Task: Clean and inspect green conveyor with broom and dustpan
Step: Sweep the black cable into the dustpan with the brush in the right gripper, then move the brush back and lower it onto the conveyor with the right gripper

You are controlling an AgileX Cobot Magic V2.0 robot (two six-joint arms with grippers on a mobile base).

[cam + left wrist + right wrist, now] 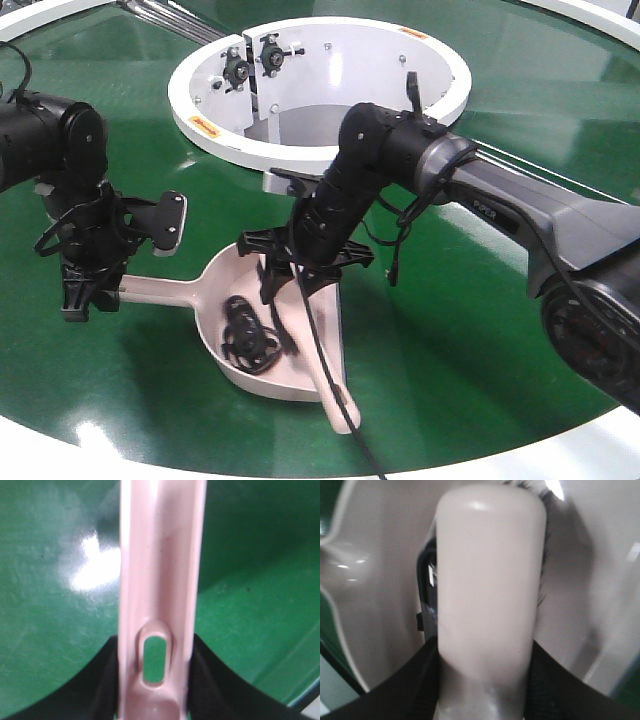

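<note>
The pale pink-beige dustpan [225, 290] lies on the green conveyor [480, 330], its long handle pointing left. My left gripper [80, 295] is shut on the end of that handle. In the left wrist view the slotted dustpan handle [160, 570] runs up between the left gripper's [156, 680] black fingers. My right gripper [300, 275] is shut on the broom [325, 350], which slants down across the pan and past its front rim. In the right wrist view the broom's back [487, 570] fills the middle in the right gripper [487, 680]. Around it is the dustpan's inside [380, 555].
A tangled black object [250, 338] lies inside the pan, and shows as a dark object [427, 595] left of the broom. The white central ring housing [330, 60] stands just behind both arms. The conveyor's white outer rim [560, 450] runs along the near edge.
</note>
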